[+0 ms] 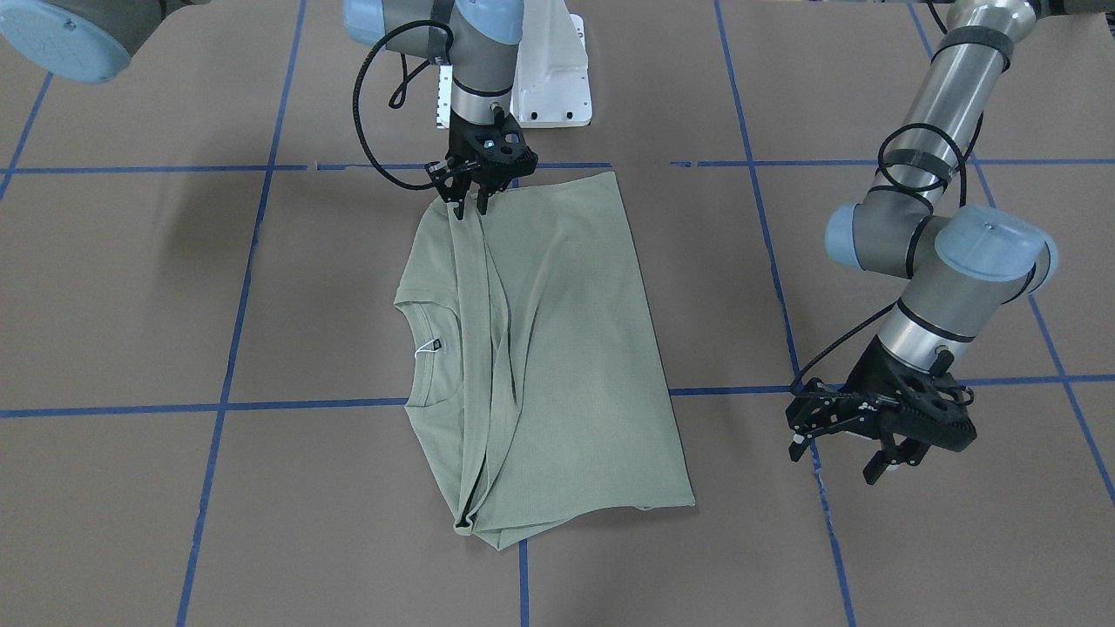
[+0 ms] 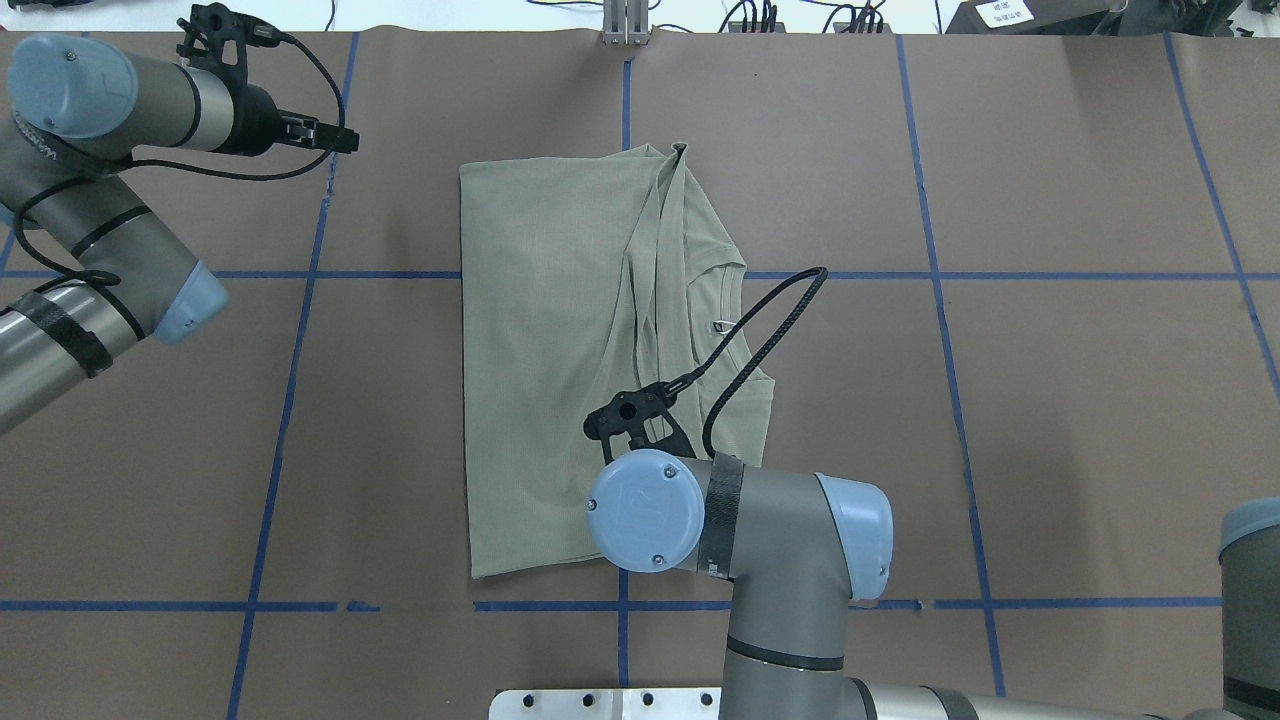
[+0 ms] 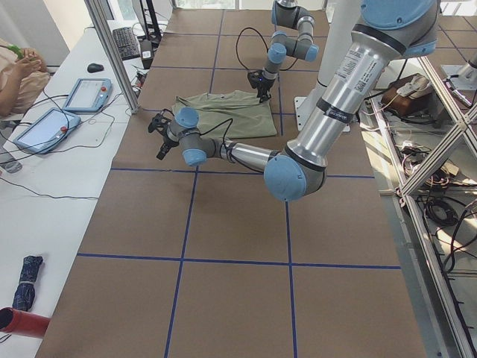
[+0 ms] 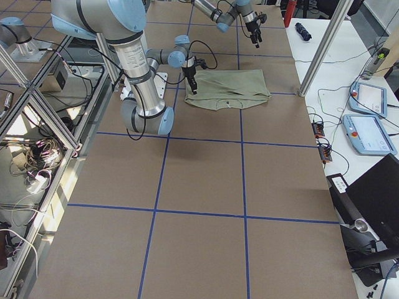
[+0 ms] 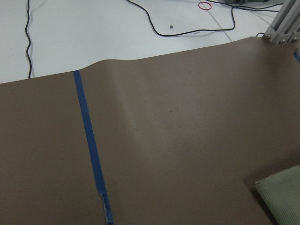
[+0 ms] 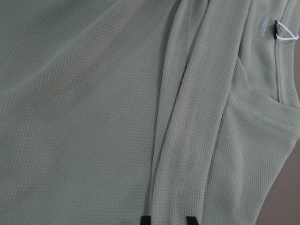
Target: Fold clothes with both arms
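The sage-green shirt (image 1: 557,348) lies flat on the brown table, folded lengthwise, with its sleeve folds running down beside the ribbed collar (image 1: 427,357) and the white neck tag (image 6: 281,35). My right gripper (image 1: 470,207) stands at the shirt's edge nearest the robot base. In the right wrist view its tips (image 6: 167,219) sit close together with a fold of the shirt (image 6: 93,117) between them. My left gripper (image 1: 836,461) is open and empty, hovering over bare table well away from the shirt; it also shows in the overhead view (image 2: 340,135). A shirt corner (image 5: 283,197) shows in the left wrist view.
Blue tape lines (image 1: 305,405) grid the brown table. The white pedestal base (image 1: 553,78) stands just behind the shirt. A metal post (image 3: 112,52), tablets (image 3: 86,93) and cables lie on the white side table, where a person (image 3: 19,67) sits.
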{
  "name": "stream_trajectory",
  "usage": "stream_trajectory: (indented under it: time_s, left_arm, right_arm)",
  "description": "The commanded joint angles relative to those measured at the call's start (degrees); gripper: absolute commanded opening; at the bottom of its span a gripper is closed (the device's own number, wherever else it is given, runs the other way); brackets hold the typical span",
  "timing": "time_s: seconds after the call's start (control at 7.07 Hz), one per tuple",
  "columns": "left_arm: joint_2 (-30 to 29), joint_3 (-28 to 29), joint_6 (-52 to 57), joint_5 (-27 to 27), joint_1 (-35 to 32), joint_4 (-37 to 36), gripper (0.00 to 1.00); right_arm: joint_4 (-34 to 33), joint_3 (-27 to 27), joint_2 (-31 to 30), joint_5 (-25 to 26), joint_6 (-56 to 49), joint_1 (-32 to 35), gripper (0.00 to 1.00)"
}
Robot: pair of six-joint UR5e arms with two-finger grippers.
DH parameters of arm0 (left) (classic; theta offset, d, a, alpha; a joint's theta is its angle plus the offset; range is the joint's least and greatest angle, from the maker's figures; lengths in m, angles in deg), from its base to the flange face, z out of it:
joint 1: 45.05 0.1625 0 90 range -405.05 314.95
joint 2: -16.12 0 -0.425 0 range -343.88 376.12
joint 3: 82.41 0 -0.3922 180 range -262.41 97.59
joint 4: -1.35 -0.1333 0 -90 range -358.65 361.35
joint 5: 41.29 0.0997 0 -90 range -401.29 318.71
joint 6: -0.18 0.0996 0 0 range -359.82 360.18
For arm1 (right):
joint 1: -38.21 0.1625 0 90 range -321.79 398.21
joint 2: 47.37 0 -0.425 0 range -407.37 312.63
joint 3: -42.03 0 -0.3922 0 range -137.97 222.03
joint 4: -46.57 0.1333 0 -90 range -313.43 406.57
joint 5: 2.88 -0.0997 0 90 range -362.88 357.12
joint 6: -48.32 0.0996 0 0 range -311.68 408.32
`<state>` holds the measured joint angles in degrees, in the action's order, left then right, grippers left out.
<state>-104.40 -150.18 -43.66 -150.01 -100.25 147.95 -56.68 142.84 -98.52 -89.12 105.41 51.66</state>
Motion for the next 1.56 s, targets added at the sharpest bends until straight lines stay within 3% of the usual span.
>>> stream_trajectory:
  time_s: [0.0, 0.71, 0.85, 0.99, 1.42]
  left_arm:
    - [-0.07, 0.00, -0.02, 0.00, 0.00, 0.00, 1.00]
    - [-0.07, 0.00, 0.07, 0.00, 0.35, -0.09, 1.00]
    - [-0.07, 0.00, 0.07, 0.00, 0.35, 0.00, 1.00]
    - [-0.07, 0.00, 0.07, 0.00, 0.35, 0.00, 1.00]
    - [-0.07, 0.00, 0.07, 0.00, 0.44, 0.00, 1.00]
  right_arm:
    - [-0.11, 0.00, -0.09, -0.25, 0.12, 0.08, 0.00]
    - [-0.03, 3.34, -3.00, -3.50, 0.56, 2.10, 0.00]
    - [0.15, 2.99, -2.13, -3.50, 2.21, 2.02, 0.55]
    - [0.07, 2.20, -0.90, -3.50, 4.58, 1.84, 0.83]
    - [2.78, -2.28, 0.96, -3.41, 4.78, 0.53, 0.78]
